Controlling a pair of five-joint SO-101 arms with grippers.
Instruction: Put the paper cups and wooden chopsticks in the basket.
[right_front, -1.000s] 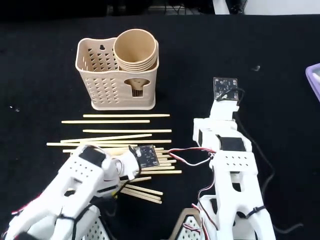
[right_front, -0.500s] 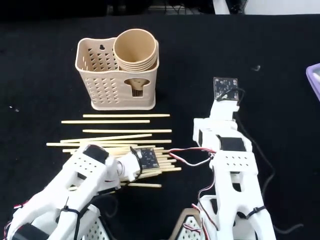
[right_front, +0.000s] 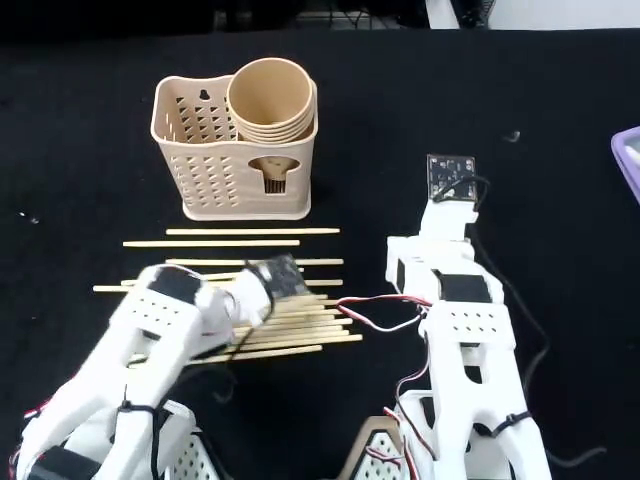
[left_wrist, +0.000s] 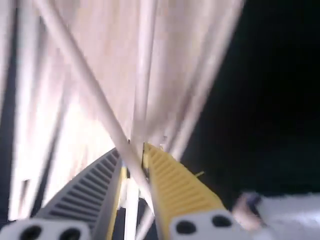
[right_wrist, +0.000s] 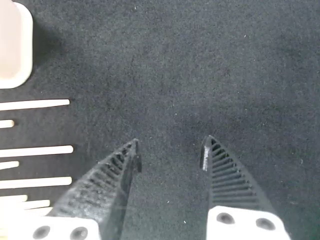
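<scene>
The wooden chopsticks lie loose on the black desk. Most are bunched in a fan, and a few singles lie apart on the side toward the basket. Their long axes run side to side across the desk, roughly parallel to the basket's front wall. The basket stands just beyond them, away from the arms. A stack of paper cups is already in its right compartment, while the left compartment looks empty.

The left pincer sits right over the bunch, near its middle. In the left wrist view, the left pincer's jaws are drawn nearly together, with one stick crossing aslant through the narrow gap. Another stick seems to run along the gap, so I judge that it has a grip on one or perhaps two. The view is too smeared to count them.

The coming move turns on that sideways axis. A stick pinched near its middle must swing end-down before it will drop into the open left compartment. The left arm is clearly the nearer one for this.

The right pincer hangs partly open and empty over bare desk. The chopstick ends lie off to one side of it, well apart from its jaws.

I can make out no label or writing on the sticks, cups or basket.
</scene>
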